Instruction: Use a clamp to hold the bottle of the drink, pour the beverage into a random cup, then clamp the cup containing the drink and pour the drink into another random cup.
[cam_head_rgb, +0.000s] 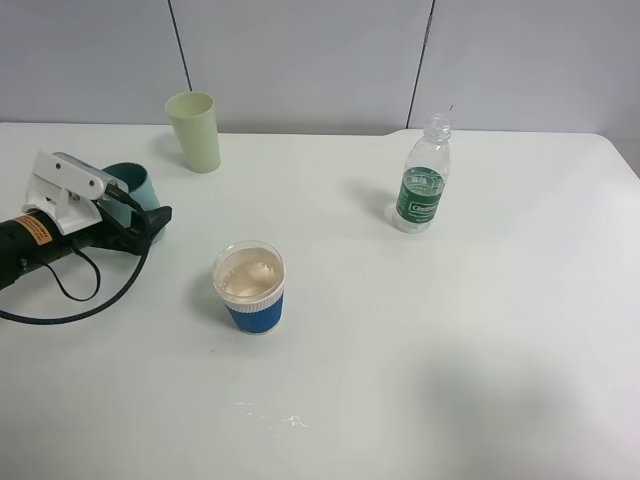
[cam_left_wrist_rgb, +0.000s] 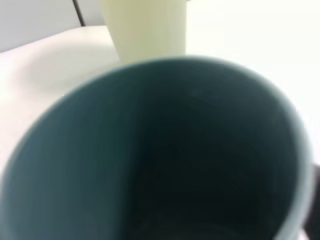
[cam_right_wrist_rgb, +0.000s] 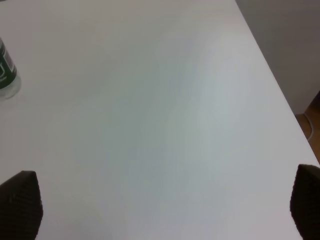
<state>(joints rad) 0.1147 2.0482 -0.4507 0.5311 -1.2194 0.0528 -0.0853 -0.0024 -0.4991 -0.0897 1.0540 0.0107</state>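
Near the front edge of the table (cam_head_rgb: 480, 400) we see a few small droplets (cam_head_rgb: 270, 418) and wide bare white surface to the right. Just behind them stands the blue cup (cam_head_rgb: 250, 287), upright, liquid inside. Farther left, our left gripper (cam_head_rgb: 155, 222) sits at the teal cup (cam_head_rgb: 138, 186), whose dark mouth fills the left wrist view; the jaws are opening to let it go. Our right gripper (cam_right_wrist_rgb: 165, 200) hangs spread wide over bare table, holding nothing. The bottle (cam_head_rgb: 425, 180) stands uncapped right of centre, well apart. Farthest back, by the wall, stands the yellow-green tumbler (cam_head_rgb: 195, 130).
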